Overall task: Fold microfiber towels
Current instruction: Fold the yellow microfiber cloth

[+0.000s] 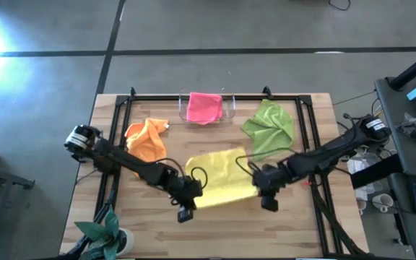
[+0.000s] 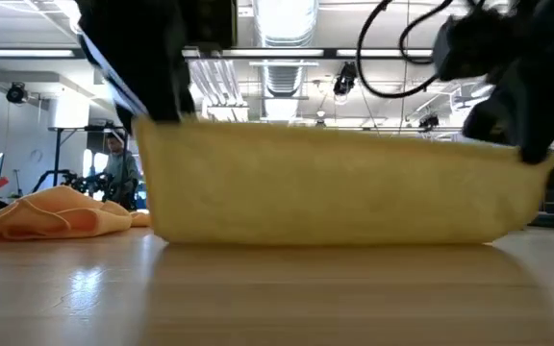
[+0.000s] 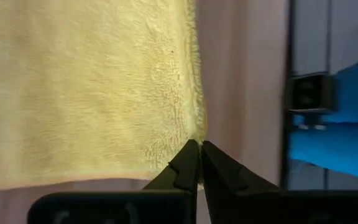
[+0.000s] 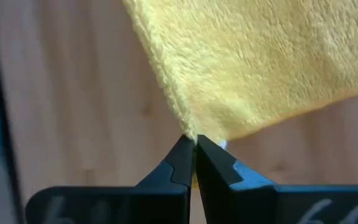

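The yellow towel (image 1: 222,184) lies in the middle of the table, with its near edge raised between my two grippers. My left gripper (image 1: 186,211) is shut on its near left corner. My right gripper (image 1: 269,202) is shut on its near right corner. In the low view the towel (image 2: 335,183) hangs like a wall from the held edge down to the table. The orange towel (image 1: 147,139) lies crumpled at the left, a lime green towel (image 1: 269,126) lies crumpled at the far right, and the pink towel (image 1: 204,107) lies in the clear tray. My left gripper pinches the yellow towel's near left corner (image 3: 194,132) between its two fingertips. The corner is lifted off the table and the towel's far part lies on the wood. My right gripper pinches the near right corner (image 4: 186,132) between its two fingertips. That corner is also lifted, and the edge (image 2: 344,130) between the two grippers runs nearly straight.
A clear plastic tray (image 1: 230,108) stands at the far middle of the table. A small potted plant (image 1: 107,232) stands at the near left corner. A black frame (image 1: 121,108) runs around the work area. Bare wood (image 1: 230,231) shows near the front edge.
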